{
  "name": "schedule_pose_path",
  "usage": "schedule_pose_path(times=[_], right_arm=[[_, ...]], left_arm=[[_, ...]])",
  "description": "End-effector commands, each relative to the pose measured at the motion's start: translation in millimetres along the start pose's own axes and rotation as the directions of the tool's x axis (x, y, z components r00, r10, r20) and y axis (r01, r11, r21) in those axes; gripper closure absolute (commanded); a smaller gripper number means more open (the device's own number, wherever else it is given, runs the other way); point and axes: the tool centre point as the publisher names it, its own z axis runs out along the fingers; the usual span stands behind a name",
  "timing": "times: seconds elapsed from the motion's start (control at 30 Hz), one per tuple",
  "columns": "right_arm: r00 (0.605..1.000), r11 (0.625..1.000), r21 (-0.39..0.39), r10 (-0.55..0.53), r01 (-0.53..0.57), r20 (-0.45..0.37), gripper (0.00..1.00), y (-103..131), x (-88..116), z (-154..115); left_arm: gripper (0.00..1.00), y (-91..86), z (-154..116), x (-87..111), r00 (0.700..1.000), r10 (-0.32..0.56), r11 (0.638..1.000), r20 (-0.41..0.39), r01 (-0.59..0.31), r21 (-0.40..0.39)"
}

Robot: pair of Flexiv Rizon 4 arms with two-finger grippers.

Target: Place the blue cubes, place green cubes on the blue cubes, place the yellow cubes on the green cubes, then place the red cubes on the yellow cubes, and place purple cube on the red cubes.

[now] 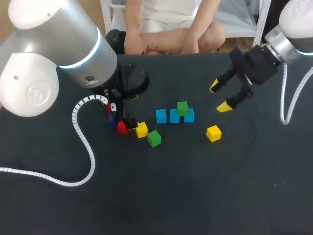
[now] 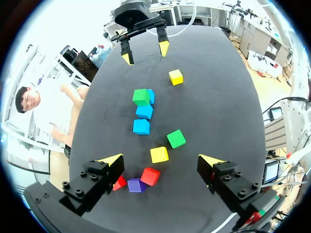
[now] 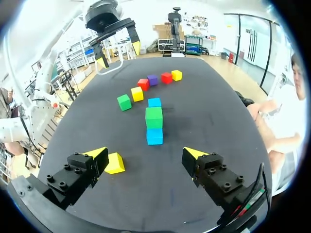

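Black table (image 1: pixel 195 196), both our grippers spread wide and holding nothing.
Our left gripper (image 2: pixel 161 158) hangs above a red cube (image 2: pixel 150 175), a purple cube (image 2: pixel 136 185) and a yellow cube (image 2: pixel 159 154), with a second red cube (image 2: pixel 119 183) by one finger. Our right gripper (image 1: pixel 219 96) hangs past the far end of the blue row (image 1: pixel 161 116). These three blue cubes lie between the grippers, and a stacked green cube (image 1: pixel 182 108) sits on the row's end nearer the right gripper. A loose green cube (image 2: pixel 176 138) lies beside the blue row on the left gripper's side, and a second yellow cube (image 1: pixel 213 133) lies near the row's other end.

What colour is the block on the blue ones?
Green cube; best seen in the right wrist view.
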Motion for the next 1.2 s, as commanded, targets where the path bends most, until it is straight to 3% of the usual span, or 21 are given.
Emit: schedule_pose_path(times=[0.03, 1.2], right_arm=[[1.0, 1.0, -0.011, -0.006, 0.006, 0.006, 0.0, -5.5, -0.9, 0.7], [0.999, 1.0, 0.004, -0.014, 0.014, 0.034, 0.0, -12.5, -1.8, 1.5]], left_arm=[[0.0, 1.5, 0.4, -0.5, 1.0, 0.001, 1.0, -0.002, -0.001, 0.003], [0.0, 1.5, 0.4, -0.5, 1.0, 0.001, 1.0, -0.002, -0.001, 0.003]])
